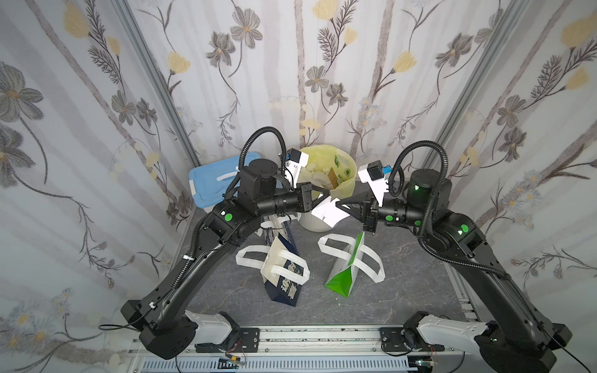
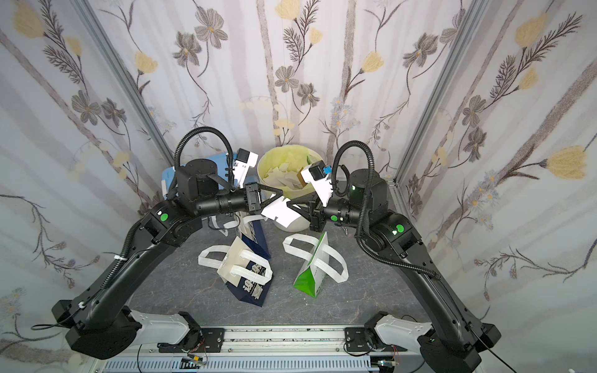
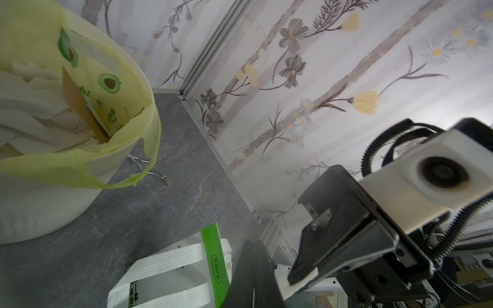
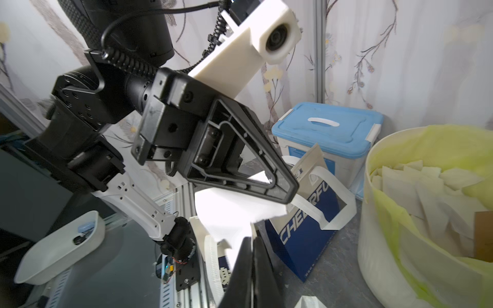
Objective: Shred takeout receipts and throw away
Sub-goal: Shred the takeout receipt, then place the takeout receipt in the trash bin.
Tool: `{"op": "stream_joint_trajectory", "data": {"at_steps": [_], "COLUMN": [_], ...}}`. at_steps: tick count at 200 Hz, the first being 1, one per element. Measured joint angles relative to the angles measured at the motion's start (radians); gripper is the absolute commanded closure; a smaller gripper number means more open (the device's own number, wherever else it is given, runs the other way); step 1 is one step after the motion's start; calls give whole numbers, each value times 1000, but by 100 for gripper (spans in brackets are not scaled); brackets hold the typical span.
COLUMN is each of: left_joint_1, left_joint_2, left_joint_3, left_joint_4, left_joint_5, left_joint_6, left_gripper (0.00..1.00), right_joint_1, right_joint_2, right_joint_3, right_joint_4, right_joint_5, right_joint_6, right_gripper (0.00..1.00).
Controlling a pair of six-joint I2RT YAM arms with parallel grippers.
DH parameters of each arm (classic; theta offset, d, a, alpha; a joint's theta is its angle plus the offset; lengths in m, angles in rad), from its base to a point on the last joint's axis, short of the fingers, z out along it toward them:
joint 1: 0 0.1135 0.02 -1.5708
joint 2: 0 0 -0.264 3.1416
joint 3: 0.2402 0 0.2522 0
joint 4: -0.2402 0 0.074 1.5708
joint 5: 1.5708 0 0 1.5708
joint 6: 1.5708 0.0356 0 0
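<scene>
A white takeout receipt (image 1: 326,213) with a ragged edge hangs in the air in front of the bin, seen in both top views (image 2: 279,213). My left gripper (image 1: 327,194) is shut on its upper left edge. My right gripper (image 1: 340,205) is shut on its right side, tip to tip with the left. In the right wrist view the receipt (image 4: 226,213) stretches from my right gripper (image 4: 252,238) up under the left gripper (image 4: 290,192). In the left wrist view my left gripper (image 3: 254,244) shows only a thin white sliver between its shut jaws.
The white bin (image 1: 313,224) with a yellow liner stands just behind the grippers and holds torn paper pieces (image 4: 416,186). Two navy bags (image 1: 284,281) and a green-and-white bag (image 1: 345,274) lie below the arms. A blue-lidded box (image 1: 213,181) sits at the back left.
</scene>
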Motion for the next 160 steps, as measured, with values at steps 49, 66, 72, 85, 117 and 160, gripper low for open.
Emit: {"op": "stream_joint_trajectory", "data": {"at_steps": [49, 66, 72, 85, 117, 160], "left_joint_1": [-6, 7, 15, 39, 98, 136], "left_joint_2": [67, 79, 87, 116, 285, 624], "left_joint_3": [15, 37, 48, 81, 262, 644], "left_joint_4": [-152, -168, -168, -164, -126, -126], "left_joint_5": [-186, -244, -262, -294, -351, -399], "left_joint_6": [-26, -14, -7, 2, 53, 131], "left_gripper": [100, 100, 100, 100, 100, 100], "right_joint_1": [64, 61, 56, 40, 18, 6], "right_joint_2": [-183, -236, -246, -255, -239, -241], "right_joint_3": [-119, -195, -216, -248, -288, -316], "right_joint_4": [153, 243, 268, 317, 357, 367], "right_joint_5": [202, 241, 258, 311, 415, 480], "right_joint_6": [-128, -125, -116, -97, -35, 25], "right_gripper": [100, 100, 100, 100, 100, 100]}}
